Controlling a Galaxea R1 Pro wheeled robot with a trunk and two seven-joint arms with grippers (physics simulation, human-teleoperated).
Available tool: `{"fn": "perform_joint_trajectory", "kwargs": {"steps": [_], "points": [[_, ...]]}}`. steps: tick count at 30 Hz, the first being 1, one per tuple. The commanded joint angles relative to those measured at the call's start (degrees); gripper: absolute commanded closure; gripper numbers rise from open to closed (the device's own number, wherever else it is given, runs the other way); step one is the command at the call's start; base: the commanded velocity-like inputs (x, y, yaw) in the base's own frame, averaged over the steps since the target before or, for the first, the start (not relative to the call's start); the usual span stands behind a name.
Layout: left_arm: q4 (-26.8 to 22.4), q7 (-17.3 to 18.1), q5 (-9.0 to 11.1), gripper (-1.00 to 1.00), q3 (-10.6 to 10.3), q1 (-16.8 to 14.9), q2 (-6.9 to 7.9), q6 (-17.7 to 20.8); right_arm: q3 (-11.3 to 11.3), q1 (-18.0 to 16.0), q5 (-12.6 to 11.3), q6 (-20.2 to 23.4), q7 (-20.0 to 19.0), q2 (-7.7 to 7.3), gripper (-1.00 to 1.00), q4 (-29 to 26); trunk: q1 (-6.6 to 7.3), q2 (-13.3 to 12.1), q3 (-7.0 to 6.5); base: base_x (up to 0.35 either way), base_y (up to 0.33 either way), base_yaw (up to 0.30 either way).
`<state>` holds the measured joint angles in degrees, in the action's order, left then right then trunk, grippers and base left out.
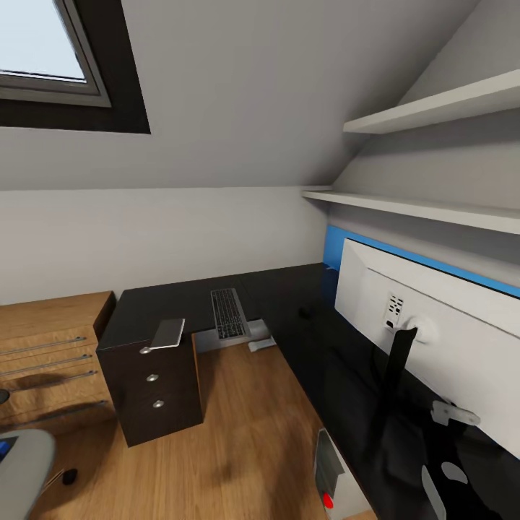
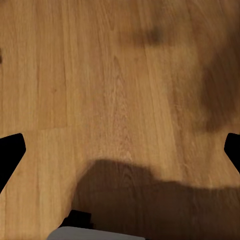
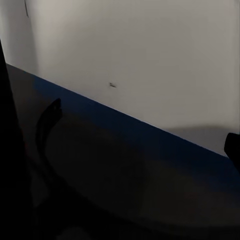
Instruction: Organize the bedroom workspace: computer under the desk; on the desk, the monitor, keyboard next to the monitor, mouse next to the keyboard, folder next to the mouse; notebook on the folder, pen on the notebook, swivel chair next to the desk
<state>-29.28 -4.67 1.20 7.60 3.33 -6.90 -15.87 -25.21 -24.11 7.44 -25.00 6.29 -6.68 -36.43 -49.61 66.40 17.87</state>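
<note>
The L-shaped glossy black worktop [image 1: 289,303] runs along the pale back wall and turns toward the camera on the right, under a sloped ceiling with two white shelves [image 1: 433,108] above it. The keyboard [image 1: 229,313] lies on the worktop at its front edge, by the black drawers [image 1: 155,397] with round knobs. The monitor [image 1: 433,339] stands on the right wing, pale back toward the camera, a blue strip along its top edge. Below that wing's edge the computer [image 1: 331,477] shows its red light. A low light-wood cabinet [image 1: 50,361] sits left of the drawers. At the lower left corner a grey edge of the swivel chair [image 1: 25,469] shows. Bare wooden floor [image 1: 238,433] lies open between drawers and right wing. In the left wrist view the left pincer [image 2: 120,150] hangs over floorboards, fingertips wide apart. In the right wrist view the right pincer [image 3: 120,150] faces a dark surface and the monitor's pale back; I cannot tell its state
</note>
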Motion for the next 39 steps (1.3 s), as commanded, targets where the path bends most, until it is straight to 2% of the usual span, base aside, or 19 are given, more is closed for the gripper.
{"fn": "perform_joint_trajectory", "kwargs": {"steps": [1, 7, 13, 22, 29, 39], "points": [[-0.07, 0.02, 0.12, -1.0, 0.14, 0.01, -0.04, -0.07, -0.1, -0.06, 0.56, -0.13, 0.4, 0.0, -1.0, 0.05, 0.0, 0.04, 0.05, 0.0, 0.0, 0.0], [-0.07, 0.02, 0.12, -1.0, 0.14, 0.01, -0.04, -0.05, -0.1, -0.06, 0.56, -0.2, 0.39, 0.04, -1.0, 0.05, 0.0, 0.04, 0.05, -0.048, 0.0, 0.0], [-0.07, 0.02, 0.14, -1.0, 0.14, 0.01, -0.04, -0.04, -0.04, -0.06, 0.56, -0.26, 0.39, 0.08, -1.0, 0.05, 0.0, 0.04, 0.05, -0.251, -0.018, 0.0], [-0.07, 0.02, 0.13, -1.0, 0.14, 0.01, -0.04, -0.04, -0.01, -0.06, 0.56, -0.31, 0.39, 0.09, -1.0, 0.05, 0.0, 0.04, 0.05, -0.227, -0.174, 0.0], [-0.07, 0.02, 0.19, -1.0, 0.19, 0.01, -0.04, -0.05, 0.07, -0.06, 0.55, -0.39, -0.74, 0.02, -1.0, 0.05, 0.0, 0.04, 0.05, -0.035, -0.221, 0.0], [-0.07, 0.02, 0.21, -1.0, 0.24, 0.01, -0.04, -0.05, 0.14, -0.06, 0.56, -0.49, -2.53, 0.3, -1.0, -0.53, 0.0, 0.04, 0.03, -0.003, -0.039, -0.007]]}}
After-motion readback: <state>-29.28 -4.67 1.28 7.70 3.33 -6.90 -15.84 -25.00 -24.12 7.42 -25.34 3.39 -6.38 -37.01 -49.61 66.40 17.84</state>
